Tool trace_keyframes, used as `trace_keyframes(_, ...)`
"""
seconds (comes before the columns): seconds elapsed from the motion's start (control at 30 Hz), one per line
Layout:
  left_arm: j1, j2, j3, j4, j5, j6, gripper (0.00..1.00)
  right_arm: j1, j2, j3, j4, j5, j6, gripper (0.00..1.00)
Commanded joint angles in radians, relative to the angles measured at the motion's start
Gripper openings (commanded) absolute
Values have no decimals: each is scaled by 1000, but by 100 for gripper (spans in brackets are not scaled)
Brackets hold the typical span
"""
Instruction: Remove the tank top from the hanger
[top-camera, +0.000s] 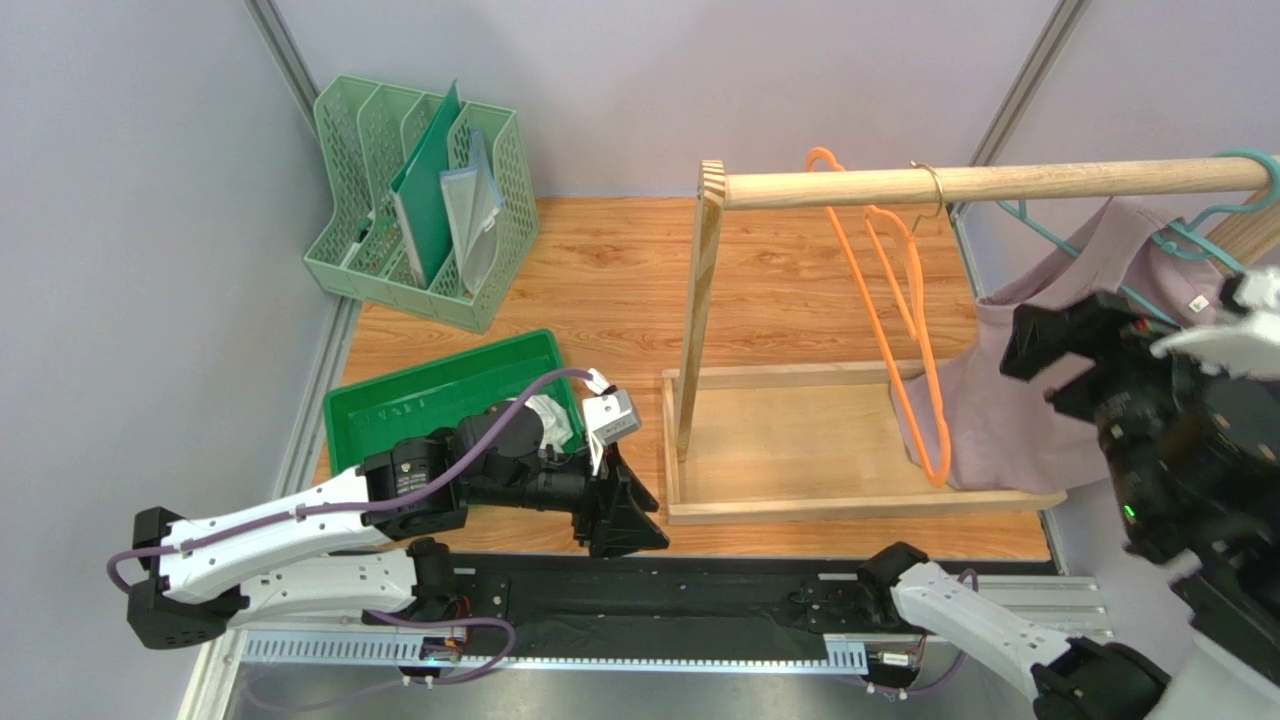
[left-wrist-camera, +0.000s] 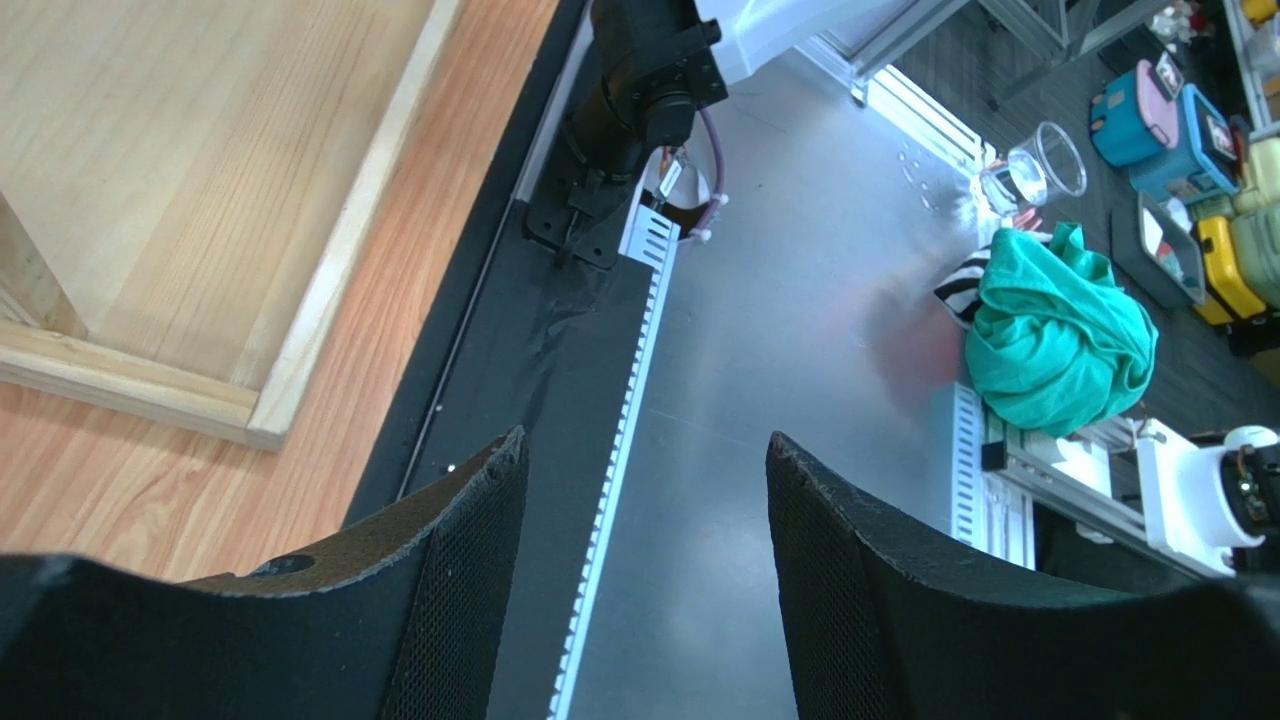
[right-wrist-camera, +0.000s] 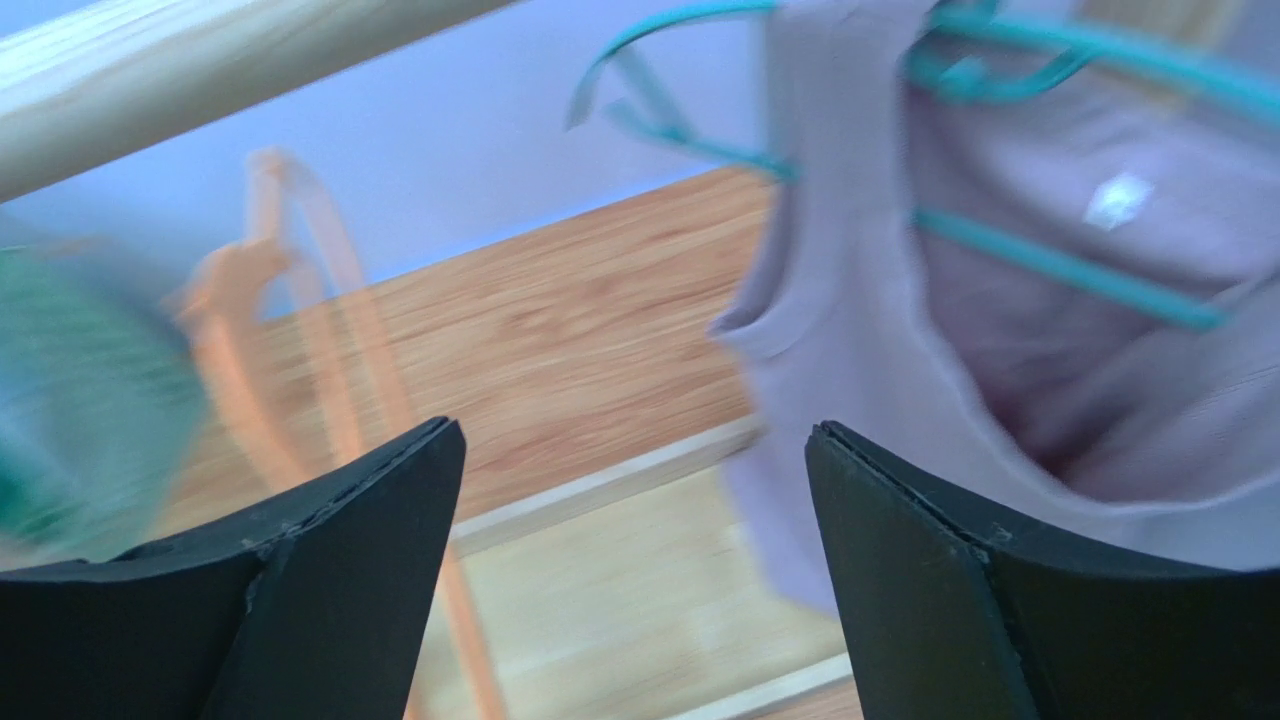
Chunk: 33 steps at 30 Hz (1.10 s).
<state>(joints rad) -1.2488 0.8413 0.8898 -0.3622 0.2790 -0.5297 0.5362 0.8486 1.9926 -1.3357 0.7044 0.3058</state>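
Observation:
A lilac tank top (top-camera: 1037, 375) hangs on a teal hanger (top-camera: 1202, 248) from the right end of the wooden rod (top-camera: 977, 183). In the right wrist view the tank top (right-wrist-camera: 932, 300) and the teal hanger (right-wrist-camera: 1052, 263) fill the upper right. My right gripper (top-camera: 1047, 365) hovers open just in front of the garment's left side. Its right fingertip lies near the cloth edge and nothing sits between the jaws (right-wrist-camera: 634, 435). My left gripper (top-camera: 631, 525) stands open and empty low by the rack's front left corner, over the black strip at the table's near edge (left-wrist-camera: 646, 443).
One orange hanger hangs mid-rod. The wooden rack base (top-camera: 842, 435) lies under the rod, with its upright post (top-camera: 699, 300) on the left. A green tray (top-camera: 436, 398) and a green file organiser (top-camera: 421, 203) sit at the left.

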Motion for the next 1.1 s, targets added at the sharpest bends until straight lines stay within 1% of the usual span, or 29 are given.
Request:
trace_keyframes(0.0, -4, -37, -2, 20, 0, 79, 66, 2, 147, -20, 166, 540, -270, 91)
trace_keyframes(0.03, -5, -44, -3, 17, -9, 85, 66, 1, 138, -103, 258, 675, -453, 91)
trace_keyframes(0.07, -5, -56, -5, 14, -26, 98, 66, 1, 115, -168, 553, 716, -573, 90)
trace_keyframes(0.1, -3, -61, -8, 9, -29, 103, 66, -2, 90, -239, 745, 731, -746, 90)
trace_keyframes(0.13, -3, -64, -9, 11, -31, 109, 66, -21, 40, -385, 930, 715, -1012, 89)
trace_keyframes(0.17, -3, -70, -11, 14, -24, 114, 66, -30, 26, -421, 1077, 695, -1089, 87)
trace_keyframes(0.2, -4, -73, -14, 16, -20, 120, 66, -45, 20, -432, 1139, 673, -1090, 86)
trace_keyframes(0.27, -5, -73, -21, 26, -3, 126, 66, -84, 20, -430, 1133, 627, -1051, 82)
trace_keyframes(0.47, -3, -45, 6, -20, 0, 154, 66, -99, 52, -460, 1095, 661, -1057, 84)
trace_keyframes(0.67, -3, -33, 11, -17, 9, 129, 66, -131, -55, -544, 1084, 613, -1036, 85)
trace_keyframes(0.8, -3, -12, 23, -20, 25, 105, 66, -160, -88, -557, 1080, 595, -911, 81)
trace_keyframes(0.83, -3, -5, 26, -23, 28, 100, 66, -159, -65, -542, 1070, 612, -855, 81)
trace_keyframes(0.9, -3, 21, 46, -41, 34, 88, 66, -159, -39, -528, 1040, 638, -800, 82)
trace_keyframes(0.93, -3, 30, 57, -49, 40, 85, 66, -165, -31, -511, 1020, 630, -701, 82)
trace_keyframes(0.97, -3, 50, 72, -60, 48, 82, 66, -166, -23, -496, 950, 621, -641, 81)
trace_keyframes(1.03, -4, 62, 81, -64, 51, 60, 66, -176, -22, -474, 888, 592, -538, 81)
trace_keyframes(1.07, -3, 74, 83, -63, 55, 53, 66, -180, -25, -462, 838, 577, -452, 79)
